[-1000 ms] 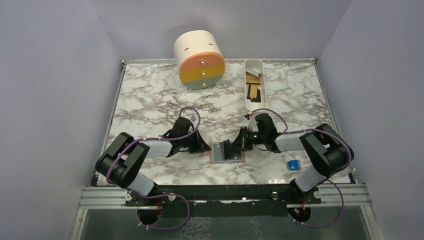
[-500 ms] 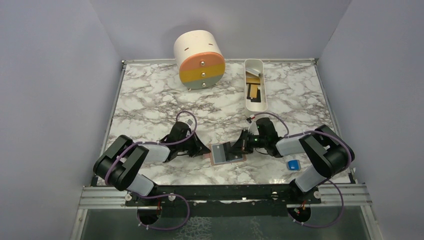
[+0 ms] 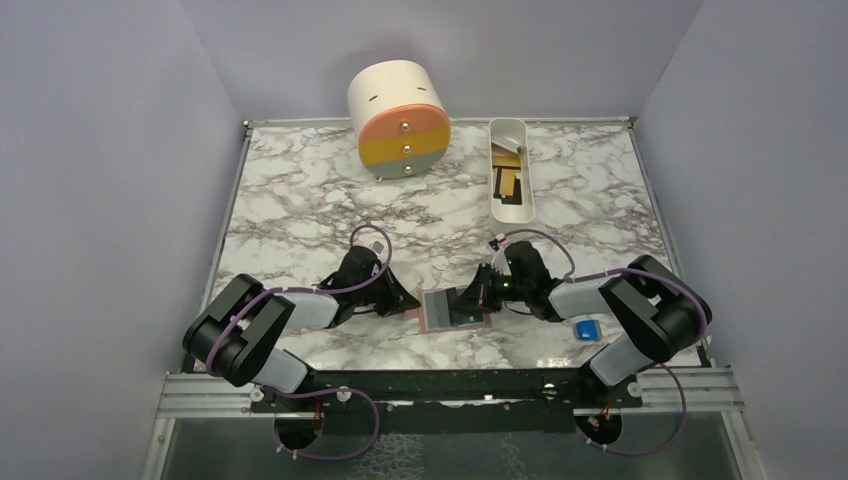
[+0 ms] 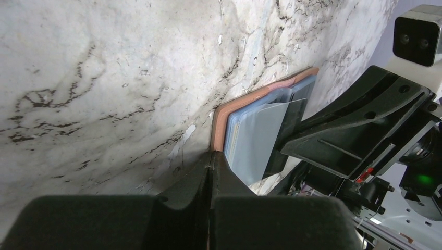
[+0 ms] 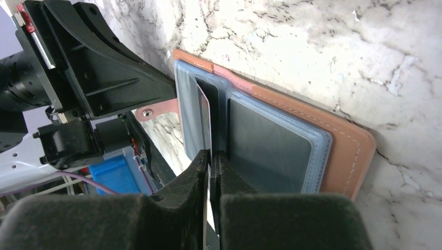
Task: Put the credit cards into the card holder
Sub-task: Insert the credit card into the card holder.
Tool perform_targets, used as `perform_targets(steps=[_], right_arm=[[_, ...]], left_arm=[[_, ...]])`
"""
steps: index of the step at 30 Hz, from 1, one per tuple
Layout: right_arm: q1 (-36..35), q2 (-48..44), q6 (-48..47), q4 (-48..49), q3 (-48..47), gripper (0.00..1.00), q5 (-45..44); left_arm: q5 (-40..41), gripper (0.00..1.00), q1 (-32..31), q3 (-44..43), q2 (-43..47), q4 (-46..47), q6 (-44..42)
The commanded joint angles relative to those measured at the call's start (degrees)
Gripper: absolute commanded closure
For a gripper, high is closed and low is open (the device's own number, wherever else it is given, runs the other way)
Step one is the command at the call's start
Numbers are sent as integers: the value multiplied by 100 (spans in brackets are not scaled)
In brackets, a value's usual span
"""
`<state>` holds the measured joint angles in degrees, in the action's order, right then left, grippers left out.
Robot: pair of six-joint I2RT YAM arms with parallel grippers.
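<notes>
right wrist view: the right tool (image 5: 211,156) is pressed together on a thin credit card (image 5: 203,114), held edge-on with its leading end at the mouth of a clear sleeve near the fold of the card holder (image 5: 349,156). the holder lies open and flat on the marble tabletop (image 4: 104,78), between the two arms near the front edge.

left wrist view: the left tool (image 4: 211,172) is pressed together, its tips at the holder's tan edge. whether it clamps the leather or only bears on it cannot be told.

judgement: insertion is in hand, and the card is not yet seated.

risks noted:
- the card meets the sleeve at a steep angle. pushing on could buckle the soft plastic or send the card between sleeves rather than into one.
- if the left tool's hold is only contact, the push could slide the holder across the smooth tabletop, or flip a leaf shut.
- the pinch is narrow and near one end of the card, so resistance at the sleeve could twist it in the tool.
- letting go early could leave the card protruding.
- the two tools stand close, so contact between them is possible.

more cards (image 3: 508,180) remain in the white tray (image 3: 511,124) at the far side.
</notes>
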<state>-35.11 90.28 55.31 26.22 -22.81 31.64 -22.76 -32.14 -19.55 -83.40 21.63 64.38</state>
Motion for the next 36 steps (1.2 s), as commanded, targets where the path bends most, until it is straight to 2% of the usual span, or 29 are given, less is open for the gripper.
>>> perform_targets(steps=[1,3,5,7,10,12,13,14,26,31,36], right_arm=[[-121,-177,140,-161,200,93,-487],[-179,-262,181,-186,224,90,-587],[-197,-354,95,-349,160,82,-610],[-195,-510,-266,-1173,-165,71,-704],[-197,-845,-948,-2345,-721,59,-964],[-196,-1031,-1170,-2756,-850,49,-1082],[-195,-1085,-1230,-2860,-876,35,-1073],[-197,-1110,-1263,-2909,-886,33,-1051],[-300,-560,-1604,-2668,-1148,35,-941],[-609,-102,-1813,-2770,-1394,37,-947],[-891,-66,-1707,-2661,-1402,40,-915]], left_arm=[[415,100,-82,297,-6,-748,-126],[431,100,-82,318,38,-751,-105],[457,100,-90,336,89,-756,-88],[454,100,-91,328,118,-761,-97],[407,100,-91,236,92,-845,-206],[389,100,-91,224,107,-853,-212],[401,100,-97,231,152,-853,-209],[416,100,-99,244,190,-847,-199],[414,100,-108,267,212,-806,-172],[440,100,-121,256,230,-783,-137],[450,100,-134,250,213,-770,-110]])
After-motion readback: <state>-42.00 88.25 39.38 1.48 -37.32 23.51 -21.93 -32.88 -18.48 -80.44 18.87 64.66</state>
